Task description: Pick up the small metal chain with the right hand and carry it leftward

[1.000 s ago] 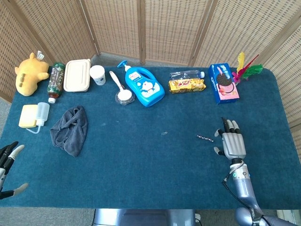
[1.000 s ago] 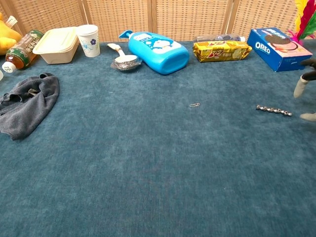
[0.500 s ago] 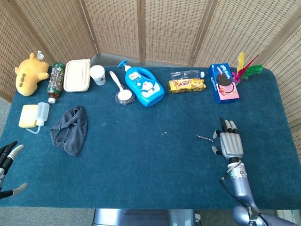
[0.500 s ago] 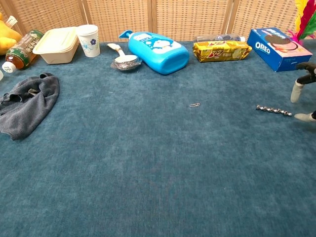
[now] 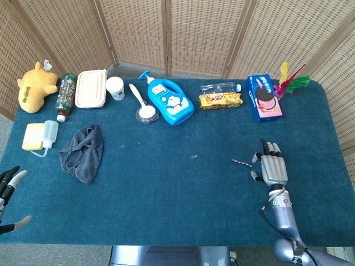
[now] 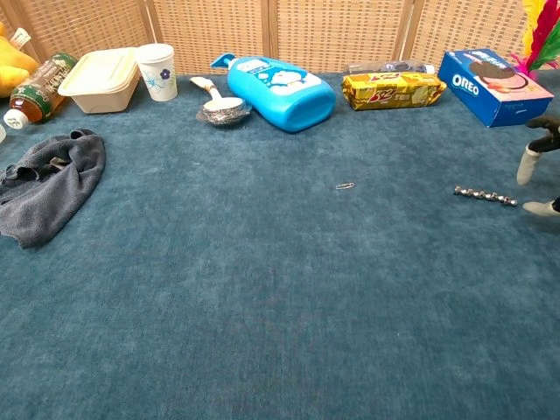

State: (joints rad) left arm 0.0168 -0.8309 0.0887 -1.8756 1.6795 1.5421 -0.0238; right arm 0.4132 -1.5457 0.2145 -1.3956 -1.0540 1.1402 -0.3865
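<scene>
Tabletop (image 5: 166,183) covered in blue carpet-like cloth. Back row, left to right: yellow plush toy (image 5: 34,87), drink bottle (image 5: 65,95) lying down, lidded beige box (image 5: 91,88), paper cup (image 5: 115,87), white scrubbing brush, blue detergent bottle (image 5: 170,102) on its side, yellow snack pack (image 5: 221,100), Oreo box (image 5: 263,98), feather shuttlecock (image 5: 291,82). Left: squeeze bottle (image 5: 40,136), crumpled grey cloth (image 5: 83,151). Centre: paper clip (image 5: 194,157). Right: small metal chain (image 5: 242,162) lying flat.

Bright, even daylight fills both views, with only soft, short shadows. The dark teal carpeted tabletop (image 5: 166,183) shows no glare. Both pictures are sharp; the chest view looks slightly stretched toward its edges.
</scene>
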